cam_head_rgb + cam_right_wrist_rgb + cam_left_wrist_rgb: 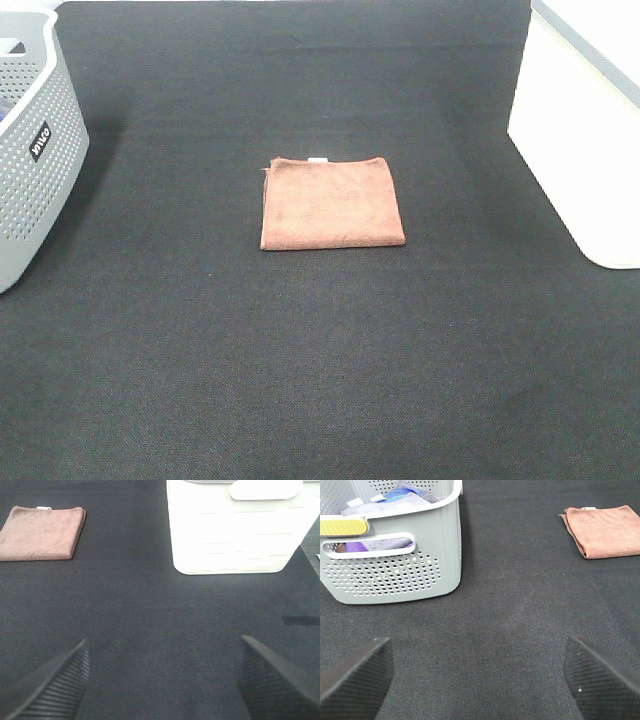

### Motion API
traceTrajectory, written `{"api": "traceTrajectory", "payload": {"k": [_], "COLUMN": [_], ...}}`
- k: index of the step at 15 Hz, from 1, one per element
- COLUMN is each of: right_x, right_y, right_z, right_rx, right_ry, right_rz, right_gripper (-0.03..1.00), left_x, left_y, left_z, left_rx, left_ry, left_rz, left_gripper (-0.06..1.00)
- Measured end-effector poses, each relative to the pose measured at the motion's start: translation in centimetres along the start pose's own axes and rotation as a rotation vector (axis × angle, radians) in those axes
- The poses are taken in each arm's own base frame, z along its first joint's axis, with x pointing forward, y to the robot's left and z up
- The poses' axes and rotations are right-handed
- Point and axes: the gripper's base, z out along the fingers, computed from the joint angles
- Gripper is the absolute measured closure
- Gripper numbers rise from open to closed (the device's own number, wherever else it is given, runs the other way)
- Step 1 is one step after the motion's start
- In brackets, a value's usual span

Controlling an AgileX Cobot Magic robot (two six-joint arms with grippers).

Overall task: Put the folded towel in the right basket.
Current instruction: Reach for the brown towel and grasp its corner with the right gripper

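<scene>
A brown folded towel (331,203) lies flat in the middle of the black table, with a small white tag at its far edge. It also shows in the left wrist view (604,531) and in the right wrist view (42,533). The white right basket (577,140) stands at the right edge and shows in the right wrist view (239,527). Neither arm shows in the exterior high view. My left gripper (480,680) is open and empty, well away from the towel. My right gripper (162,682) is open and empty, in front of the white basket.
A grey perforated basket (32,150) stands at the left edge; the left wrist view (395,555) shows cloths of several colours inside it. The black table mat (320,380) runs across the whole scene.
</scene>
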Motion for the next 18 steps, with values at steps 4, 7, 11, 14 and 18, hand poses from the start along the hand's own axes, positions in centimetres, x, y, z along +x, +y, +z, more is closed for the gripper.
{"api": "traceTrajectory", "payload": {"k": [4, 7, 11, 14, 18], "right_x": [0.0, 0.0, 0.0, 0.0, 0.0], "right_y": [0.0, 0.0, 0.0, 0.0, 0.0], "right_z": [0.0, 0.0, 0.0, 0.0, 0.0], "right_rx": [0.0, 0.0, 0.0, 0.0, 0.0], "right_ry": [0.0, 0.0, 0.0, 0.0, 0.0], "right_rz": [0.0, 0.0, 0.0, 0.0, 0.0], "right_gripper": [0.21, 0.21, 0.21, 0.21, 0.21], "left_x": [0.0, 0.0, 0.0, 0.0, 0.0], "left_y": [0.0, 0.0, 0.0, 0.0, 0.0], "left_z": [0.0, 0.0, 0.0, 0.0, 0.0], "left_rx": [0.0, 0.0, 0.0, 0.0, 0.0], "left_ry": [0.0, 0.0, 0.0, 0.0, 0.0], "left_rz": [0.0, 0.0, 0.0, 0.0, 0.0], "left_gripper": [0.07, 0.07, 0.07, 0.07, 0.07]}}
